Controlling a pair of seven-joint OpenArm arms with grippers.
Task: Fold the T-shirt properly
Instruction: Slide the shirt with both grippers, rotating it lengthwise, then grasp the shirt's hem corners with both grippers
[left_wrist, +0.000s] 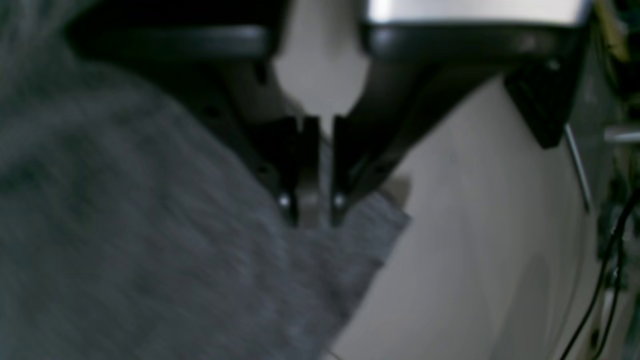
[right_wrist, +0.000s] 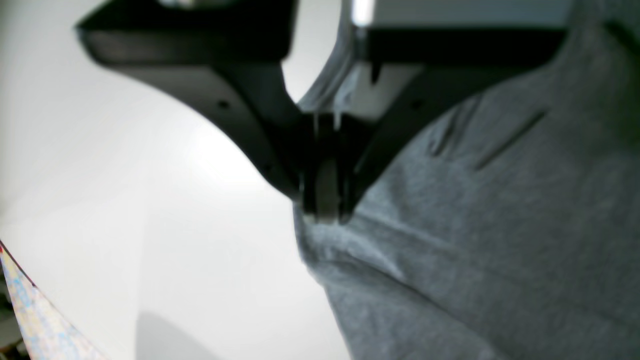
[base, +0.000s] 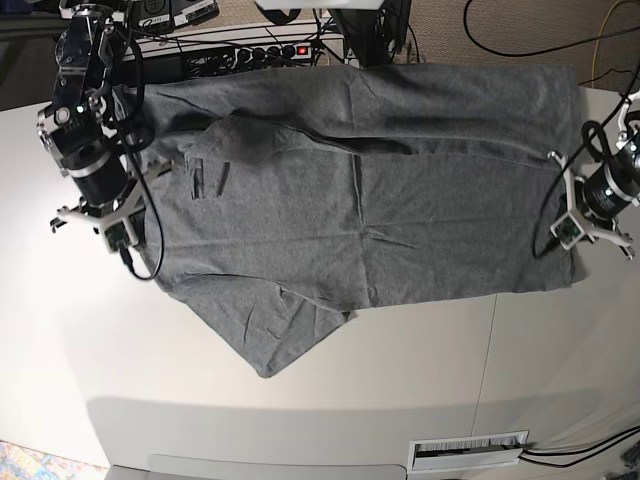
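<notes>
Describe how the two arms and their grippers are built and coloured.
Both arms are black cylindrical segments with silver-grey brackets and loose black cables looping alongside. The right gripper and left gripper have black, V-shaped tapering fingers on pale mounts. Up close, the left gripper's fingertips carry small silver screws; a green light shows on the right arm.

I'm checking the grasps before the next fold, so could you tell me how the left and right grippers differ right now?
The left gripper shows a narrow gap between its jaws, over a corner of the T-shirt; the right gripper is shut above the cloth's edge. In the base view, the left gripper sits at the shirt's right end and the right gripper at its left. Both point down at the white table.
</notes>
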